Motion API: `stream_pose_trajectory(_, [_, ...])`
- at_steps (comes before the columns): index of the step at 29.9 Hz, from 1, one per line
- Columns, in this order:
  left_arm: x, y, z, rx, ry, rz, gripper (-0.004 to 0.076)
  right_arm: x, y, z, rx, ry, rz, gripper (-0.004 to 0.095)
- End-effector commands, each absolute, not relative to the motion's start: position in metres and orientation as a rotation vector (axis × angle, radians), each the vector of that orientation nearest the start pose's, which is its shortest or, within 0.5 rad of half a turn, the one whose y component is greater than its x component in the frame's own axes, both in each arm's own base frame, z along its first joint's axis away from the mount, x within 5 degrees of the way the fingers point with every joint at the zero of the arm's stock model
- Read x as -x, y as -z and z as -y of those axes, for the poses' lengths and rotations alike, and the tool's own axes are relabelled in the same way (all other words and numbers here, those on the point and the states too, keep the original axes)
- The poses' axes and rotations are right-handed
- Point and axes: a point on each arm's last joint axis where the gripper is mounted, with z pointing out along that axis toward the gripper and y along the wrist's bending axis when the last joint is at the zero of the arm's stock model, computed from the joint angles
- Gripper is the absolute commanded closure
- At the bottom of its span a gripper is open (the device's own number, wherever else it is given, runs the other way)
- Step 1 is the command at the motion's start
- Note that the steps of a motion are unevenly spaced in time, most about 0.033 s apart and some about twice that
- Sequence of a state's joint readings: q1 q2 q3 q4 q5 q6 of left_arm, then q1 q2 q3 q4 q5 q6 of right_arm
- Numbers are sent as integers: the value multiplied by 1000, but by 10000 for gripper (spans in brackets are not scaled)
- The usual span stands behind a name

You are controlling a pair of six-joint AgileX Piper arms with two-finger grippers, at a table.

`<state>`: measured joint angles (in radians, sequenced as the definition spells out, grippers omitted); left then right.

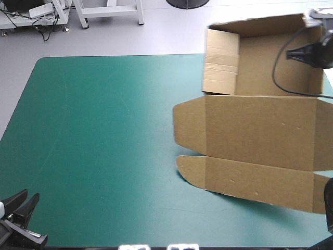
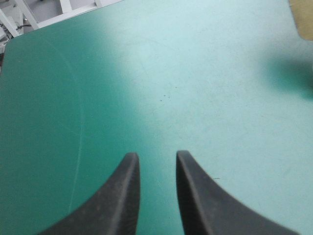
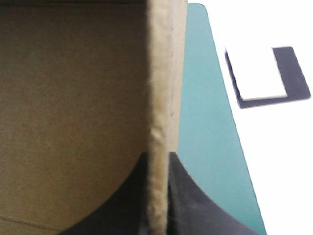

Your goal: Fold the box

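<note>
At the desk's point(image 1: 104, 135) near left corner, the left gripper point(image 1: 31, 194) hovers released, its 2 black fingers apart over the bare teal-green cover. The brown box point(image 1: 260, 130) is held up at a tilt on the right side, lid nearer and tray beyond. The right gripper point(image 3: 157, 159) is clenched on a tray wall at the far right.

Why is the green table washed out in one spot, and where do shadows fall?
Left wrist view: light glares off the teal-green cover ahead of the left gripper, with a shadow beside the box. High view: the box's near flap shades the cover beneath it.
</note>
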<state>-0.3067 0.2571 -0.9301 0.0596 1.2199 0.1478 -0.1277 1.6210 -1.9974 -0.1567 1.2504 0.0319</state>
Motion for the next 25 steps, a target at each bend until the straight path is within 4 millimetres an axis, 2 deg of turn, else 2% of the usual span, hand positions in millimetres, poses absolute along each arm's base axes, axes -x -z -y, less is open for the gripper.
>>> stream_pose_trajectory(1, [8, -393, -8, -428, 42, -1900, 538, -298, -464, 96, -366, 251, -2372, 908])
stream_pose_trajectory(4, [8, -393, -8, -428, 42, -1900, 538, -295, -424, 122, -489, 119, -2457, 908])
stream_pose_trajectory(6, [8, -393, -8, -427, 38, -1900, 538, -295, -396, 131, -540, 25, -2492, 908])
stream_pose_trajectory(11, [8, -393, -8, -427, 38, -1900, 538, -294, -310, 133, -598, -65, -2579, 908])
stream_pose_trajectory(14, [8, -393, -8, -427, 38, -1900, 538, -289, -272, 130, -611, -78, -2579, 908])
stream_pose_trajectory(18, [8, -393, -8, -427, 40, -1900, 538, -285, -252, 129, -608, -60, -2564, 907])
stream_pose_trajectory(22, [8, -393, -8, -427, 40, -1900, 538, -284, -251, 128, -385, 1, -2620, 900])
stream_pose_trajectory(25, [8, -393, -8, -427, 40, -1900, 538, -284, -251, 128, -378, 2, -2622, 848])
